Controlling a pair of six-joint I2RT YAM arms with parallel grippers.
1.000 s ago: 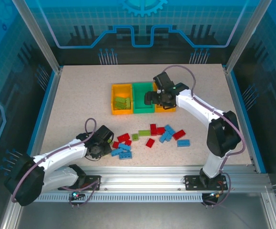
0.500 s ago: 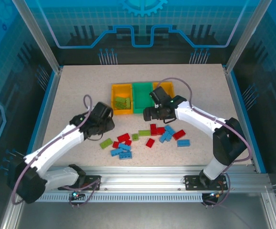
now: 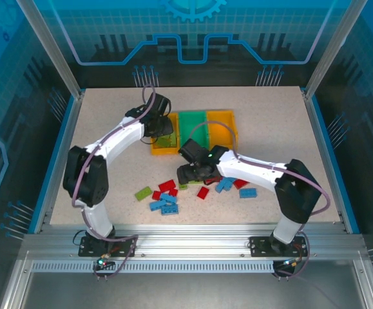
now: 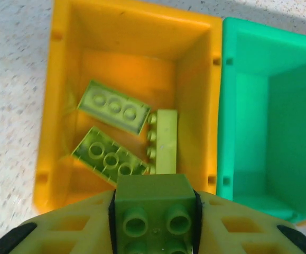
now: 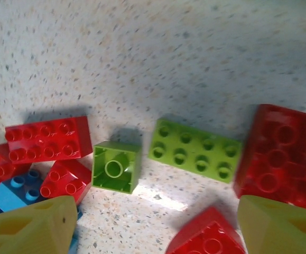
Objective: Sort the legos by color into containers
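Note:
My left gripper is shut on a lime green lego and holds it just above the left orange container. Three lime legos lie inside that bin. In the top view the left gripper hangs over that same container. My right gripper stands open low over the loose pile, and the top view has it at the pile's upper edge. Ahead of its fingertips lie a small upturned lime lego and a long lime lego. A red lego sits between the fingers.
The green middle container and the right orange container adjoin the left one. Red legos and blue legos lie scattered on the speckled table, with one lime lego apart at the left. Metal frame posts stand at the table corners.
My left arm has swung from the pile up to the left orange container, carrying the lime lego. My right gripper has come down from the right container to the pile, its jaws narrowing somewhat.

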